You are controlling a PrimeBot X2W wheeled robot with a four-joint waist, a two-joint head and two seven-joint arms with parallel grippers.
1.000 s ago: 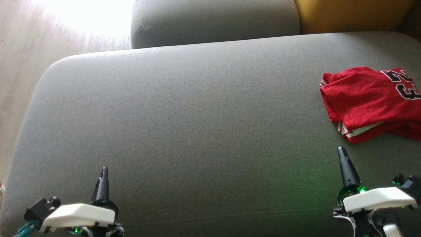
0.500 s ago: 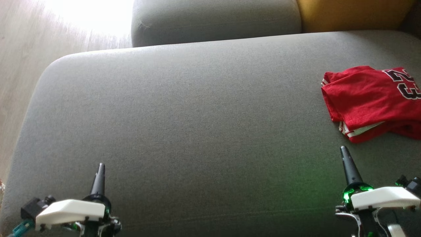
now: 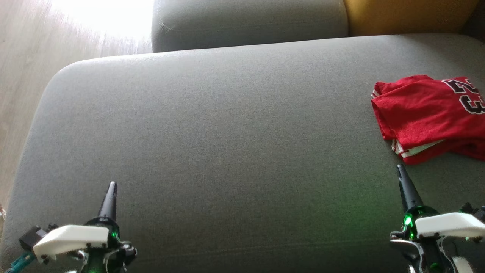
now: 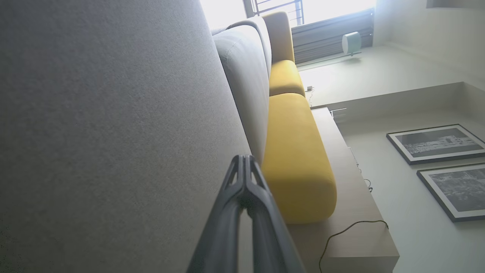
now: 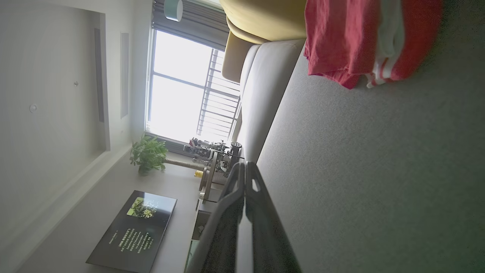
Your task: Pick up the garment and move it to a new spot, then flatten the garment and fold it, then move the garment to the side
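The garment is a red jersey with black and white numbers, lying folded at the right edge of the grey sofa seat. The right wrist view shows the garment at the top. My right gripper is shut and empty, its tip just below the garment's near edge and apart from it; in its own wrist view the right gripper has its fingers pressed together. My left gripper is shut and empty at the lower left, far from the garment. Its wrist view shows the left gripper closed.
A grey back cushion and a yellow cushion stand behind the seat. Wooden floor lies to the left. A yellow cushion and a wooden ledge appear in the left wrist view, a dark screen and plant in the right.
Both grippers have drifted slightly, the left tip up and leftward, the right tip a little to the right. The picture has shifted a little; the garment lies as before.
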